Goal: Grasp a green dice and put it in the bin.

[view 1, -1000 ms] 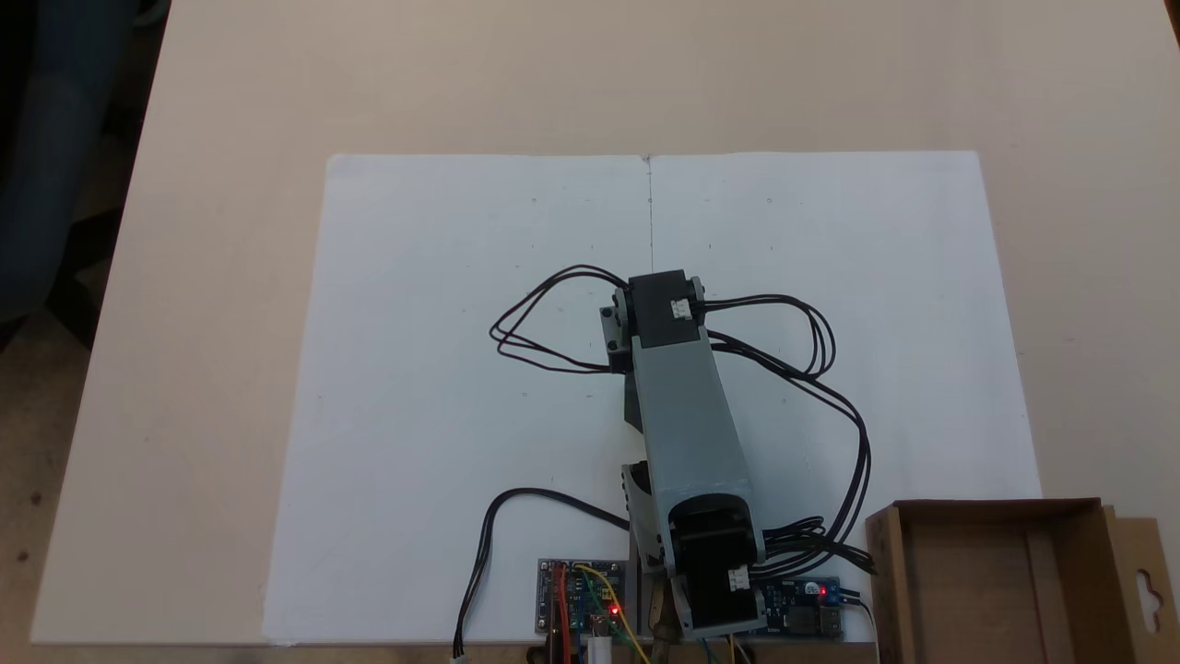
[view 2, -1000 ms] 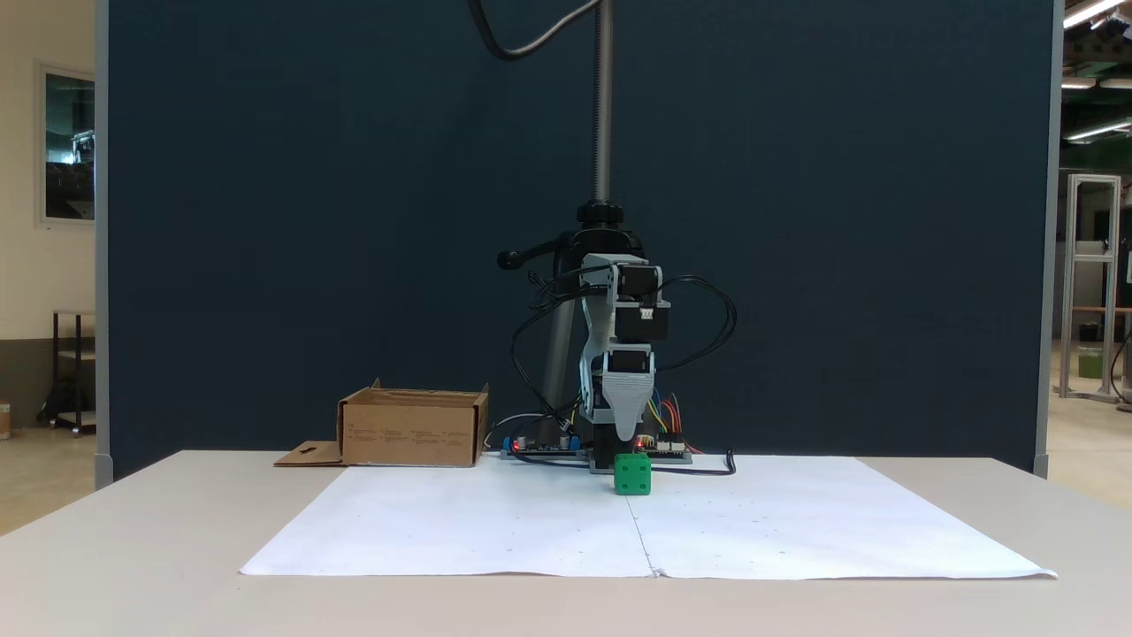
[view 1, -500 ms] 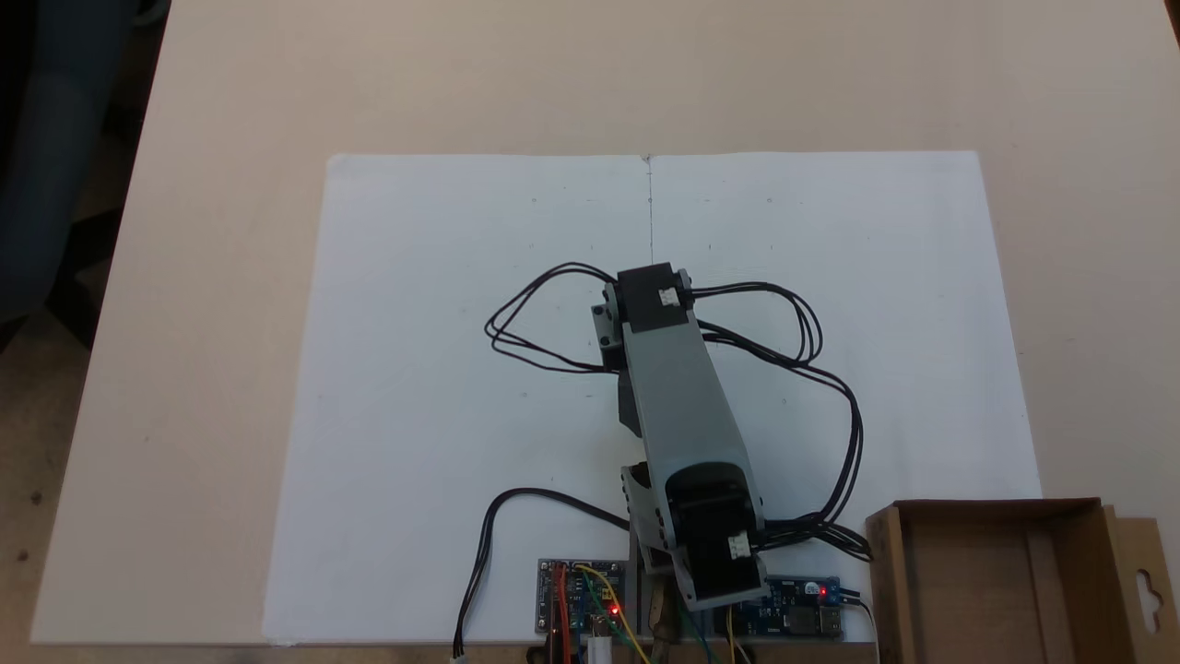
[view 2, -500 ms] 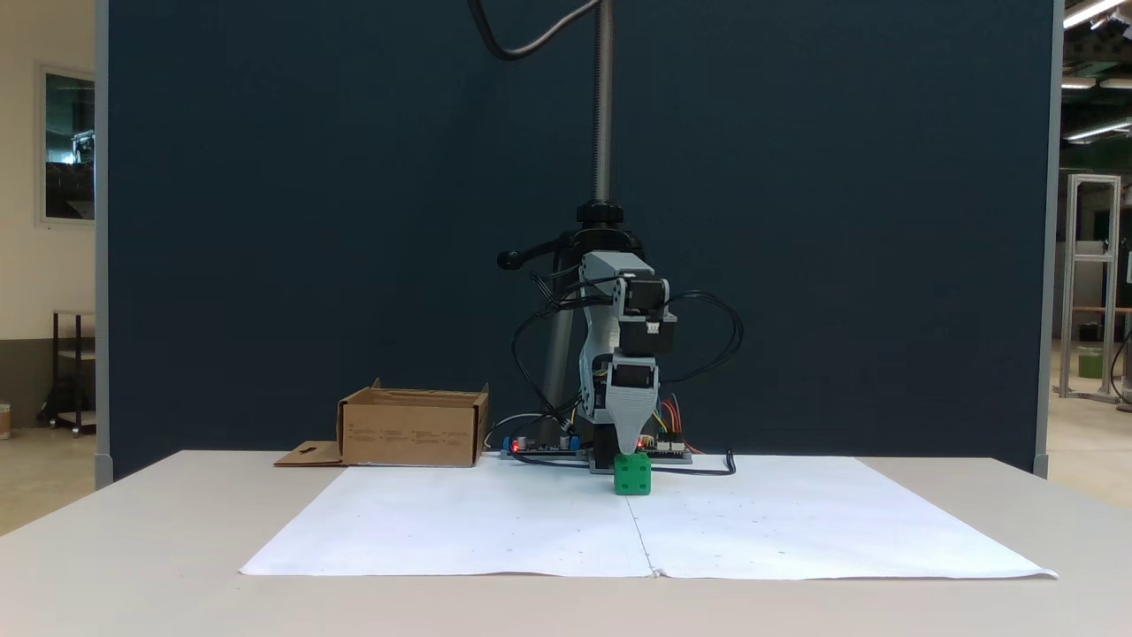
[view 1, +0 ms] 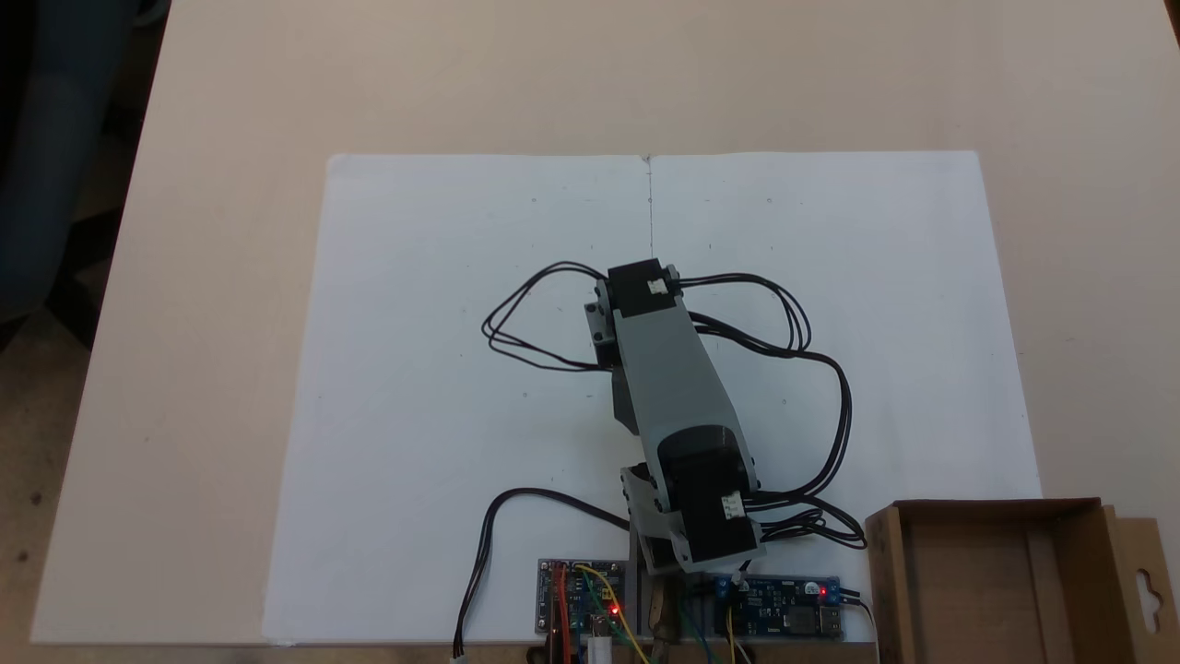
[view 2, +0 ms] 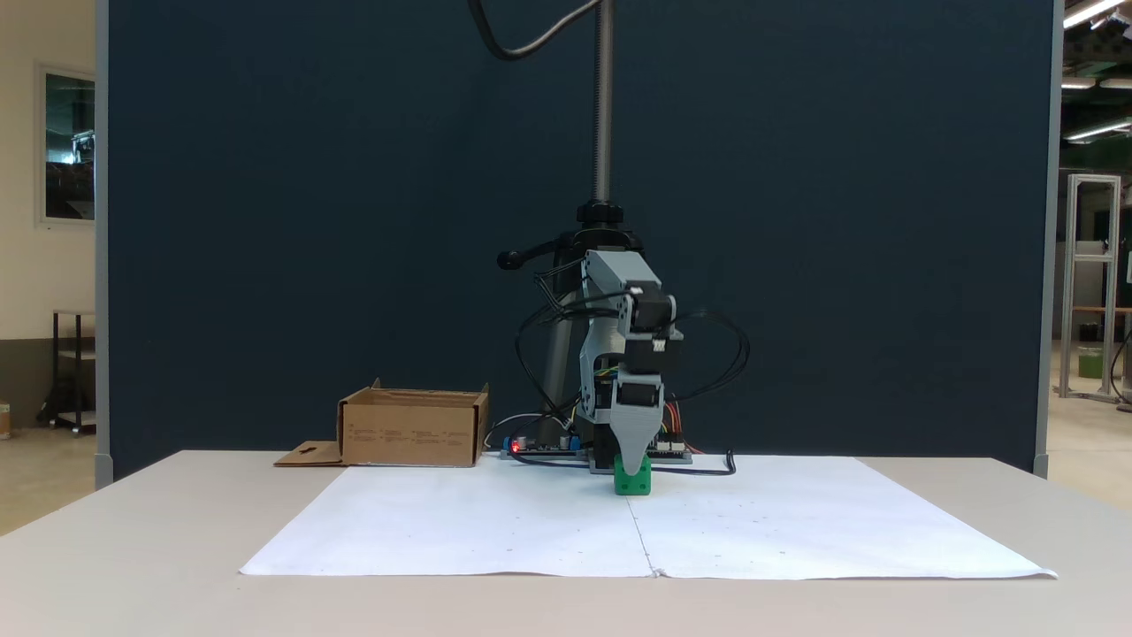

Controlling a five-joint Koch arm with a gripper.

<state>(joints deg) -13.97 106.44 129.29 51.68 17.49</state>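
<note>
Right now I count one green dice (view 2: 632,479), sitting on the white paper (view 2: 495,522) at its centre seam, toward the far edge near the arm's base in the front-facing fixed view. It is a cube, so no long axis; it sits flat and one pipped face is turned toward that camera. The gripper (view 2: 630,460) points straight down with its grey tip overlapping the top of the dice. I see a single tapered jaw from the front, so I cannot tell whether the jaws are apart or closed on the dice.

From the camera looking down, the arm (view 1: 668,378) covers the dice and gripper; I see its grey link running from the base near the bottom edge up the sheet, with black cables (view 1: 811,369) looping out on both sides.

One bin (view 2: 414,428) stands on the table (view 2: 133,548), well apart from the dice, at the left in the front-facing view, with its flap (view 2: 309,455) lying flat. From above, the bin (view 1: 1069,553) is at the lower right, open-topped, and two circuit boards (view 1: 581,598) sit by the arm's base.
</note>
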